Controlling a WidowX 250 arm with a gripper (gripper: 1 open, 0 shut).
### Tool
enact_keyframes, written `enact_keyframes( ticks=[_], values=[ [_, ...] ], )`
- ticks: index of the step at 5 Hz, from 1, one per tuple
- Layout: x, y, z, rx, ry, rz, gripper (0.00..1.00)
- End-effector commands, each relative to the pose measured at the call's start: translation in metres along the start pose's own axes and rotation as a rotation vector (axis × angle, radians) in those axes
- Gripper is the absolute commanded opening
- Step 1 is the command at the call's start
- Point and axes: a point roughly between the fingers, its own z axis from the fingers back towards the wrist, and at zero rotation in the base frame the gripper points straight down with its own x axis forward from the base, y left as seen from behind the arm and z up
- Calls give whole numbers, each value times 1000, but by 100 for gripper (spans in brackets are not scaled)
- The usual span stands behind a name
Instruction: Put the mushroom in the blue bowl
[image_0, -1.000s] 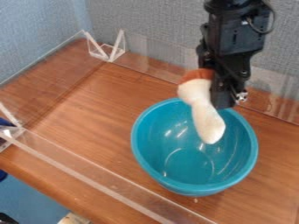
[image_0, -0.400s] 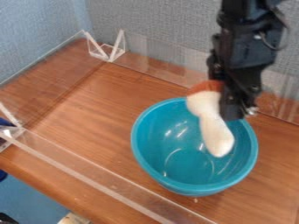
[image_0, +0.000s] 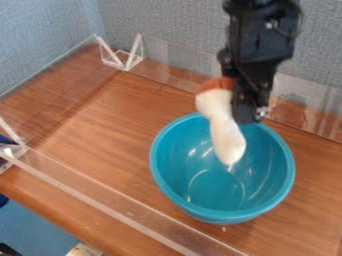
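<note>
Hiding: pincer (image_0: 230, 88) tips | behind mushroom (image_0: 222, 125) cap; grip contact unclear

The mushroom (image_0: 222, 125), in the gripper (image_0: 245, 98), is now further left than a moment ago, and a little higher. Its stem tip has moved away from the right side of the bowl (image_0: 222, 190). The dark arm (image_0: 261, 35) has shifted left too.

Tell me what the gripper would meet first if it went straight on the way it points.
Probably the blue bowl, likely its inside, though one view leaves depth unclear.
</note>
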Motion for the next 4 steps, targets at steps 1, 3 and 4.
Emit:
enact_keyframes(
  ticks=[1, 3, 4],
  values=[
    [7, 4, -8, 7, -23, -82, 0],
    [6, 0, -7, 9, -17, -156, 0],
    [3, 0, -2, 13, -13, -180, 100]
  ],
)
